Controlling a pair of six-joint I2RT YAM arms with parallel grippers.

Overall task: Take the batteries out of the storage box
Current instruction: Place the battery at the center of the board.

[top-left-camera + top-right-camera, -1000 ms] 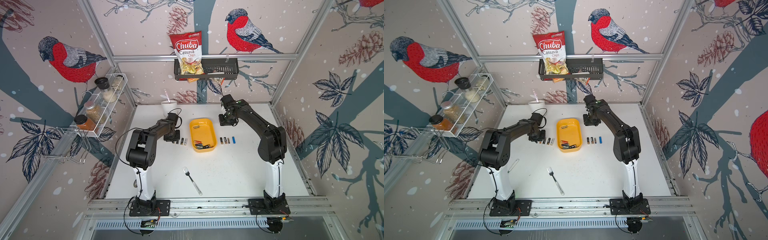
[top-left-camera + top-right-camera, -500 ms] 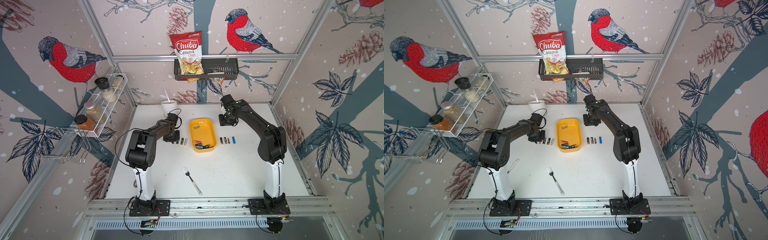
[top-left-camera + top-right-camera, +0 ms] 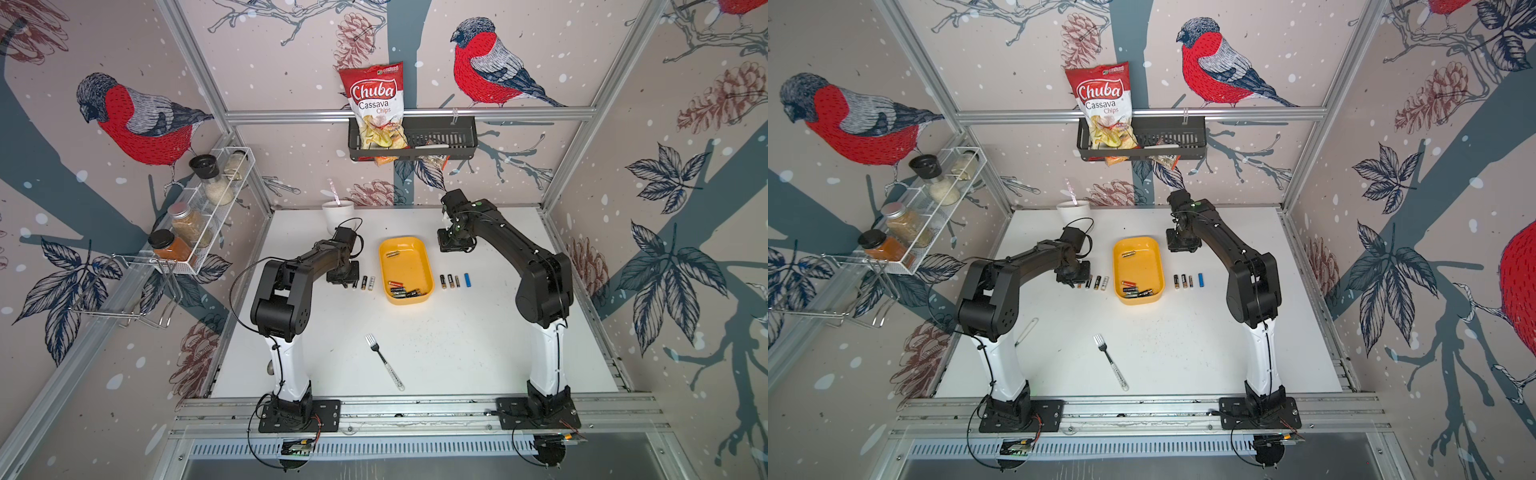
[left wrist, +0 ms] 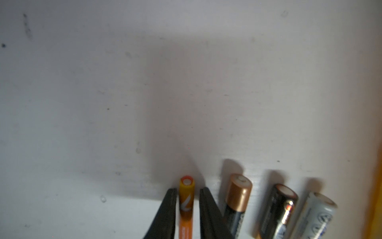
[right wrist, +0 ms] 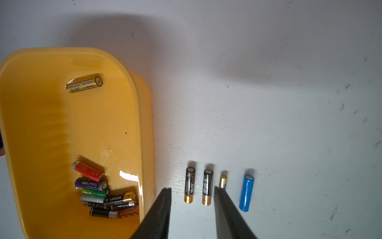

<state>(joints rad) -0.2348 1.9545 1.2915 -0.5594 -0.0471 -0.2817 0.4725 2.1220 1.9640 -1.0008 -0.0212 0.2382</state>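
Loosened since a second ago, the left fingers (image 4: 165,217) stand slightly apart around the orange battery (image 4: 186,198), apparently to leave it on the counter (image 3: 436,340) beside the storage box (image 3: 409,266), while the right fingers (image 5: 159,213) wait apart.

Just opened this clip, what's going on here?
Two arms are moving batteries out of the yellow storage box onto the table. The left gripper is down at the table, jaws slightly apart on either side of a slim orange battery that lies beside three others. The right gripper hangs open and empty near the row of four on its side. Roughly ten batteries are still in the box.
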